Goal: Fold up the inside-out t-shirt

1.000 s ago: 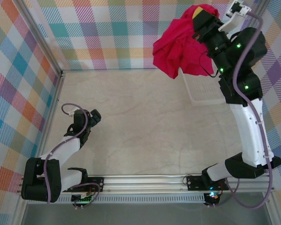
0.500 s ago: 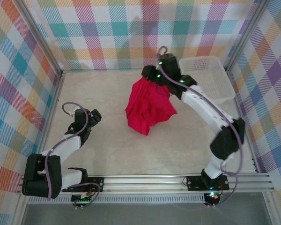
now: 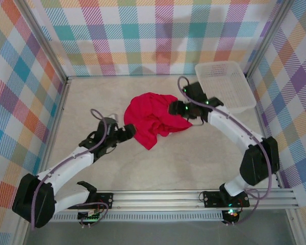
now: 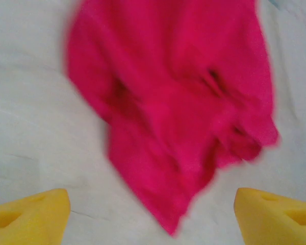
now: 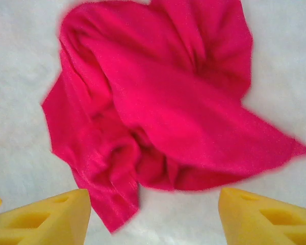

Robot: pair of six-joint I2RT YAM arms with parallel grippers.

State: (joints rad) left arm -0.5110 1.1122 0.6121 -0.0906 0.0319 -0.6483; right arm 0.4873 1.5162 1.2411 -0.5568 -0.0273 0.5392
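On table: crumpled red t-shirt; left fingers, right fingers spread apart.

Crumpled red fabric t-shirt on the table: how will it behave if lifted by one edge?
Probably floppy: the crumpled red fabric t-shirt lies in soft folds, so a lifted edge should drape and sag. Likely light: the cloth looks thin. Pushed across the beige table, it would probably bunch up rather than slide whole.
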